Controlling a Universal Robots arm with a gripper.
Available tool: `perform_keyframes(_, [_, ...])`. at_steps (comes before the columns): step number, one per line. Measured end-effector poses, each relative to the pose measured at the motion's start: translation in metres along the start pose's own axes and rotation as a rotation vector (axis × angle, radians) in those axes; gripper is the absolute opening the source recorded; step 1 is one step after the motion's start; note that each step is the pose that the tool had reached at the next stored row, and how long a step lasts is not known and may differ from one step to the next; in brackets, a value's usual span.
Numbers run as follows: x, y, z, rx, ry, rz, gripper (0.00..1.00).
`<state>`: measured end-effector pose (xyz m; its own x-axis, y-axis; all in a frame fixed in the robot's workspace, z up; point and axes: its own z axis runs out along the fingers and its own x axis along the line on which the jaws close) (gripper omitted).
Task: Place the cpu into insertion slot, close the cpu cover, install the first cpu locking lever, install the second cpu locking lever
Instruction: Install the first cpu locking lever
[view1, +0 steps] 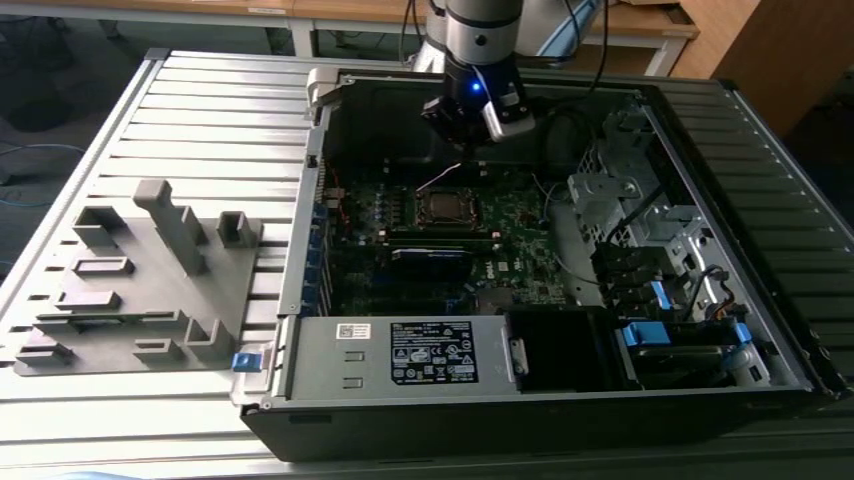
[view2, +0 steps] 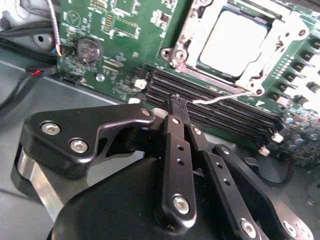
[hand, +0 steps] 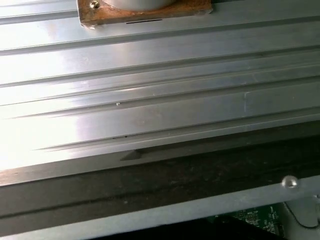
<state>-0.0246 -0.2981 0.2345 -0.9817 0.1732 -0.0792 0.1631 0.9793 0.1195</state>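
**While the cpu (view2: 232, 42) lies seated, the hand (view2: 177, 102) hangs closed beside a lever**

Since the cpu is square, it has no long axis to speak of; it lies flat with its dull silver top facing up, its edges running parallel to those of the insertion slot (view2: 216, 71) that holds it; a narrow dark border of the slot shows along the chip's edge. Around the chip lies the cpu cover (view2: 277, 52), a pale metal frame folded down flat, its cut-out leaving the chip's top bare. From one corner of the frame a thin wire locking lever (view2: 225, 98) reaches out over the long black memory slots (view2: 235, 112); its free end stops just beside the hand's tips, and whether they touch I cannot tell. The hand's two black fingers are pressed together, nothing visible between them.

All this sits on the green motherboard (view2: 125, 30), which also carries a round coin battery (view2: 89, 49); the board lies inside an open computer case (view1: 534, 425) resting on its side on a ribbed metal tabletop (view1: 200, 120); at the exterior view's left, a grey fixture (view1: 147, 290) stands on the same tabletop, well apart from the socket.
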Motion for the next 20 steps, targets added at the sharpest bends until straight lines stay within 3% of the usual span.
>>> perform_keyframes(4, [0.0000,0.0001,-0.0003,0.0004,0.0002,0.000,0.11])
perform_keyframes(10, [-0.0003,0.0009,-0.0070,0.0000,0.0000,0.000,0.11])
perform_keyframes(15, [0.0044,0.0001,-0.0075,-0.0008,-0.0052,-0.001,0.11])
perform_keyframes(20, [0.0055,0.0002,-0.0107,-0.0012,-0.0064,-0.001,0.11])
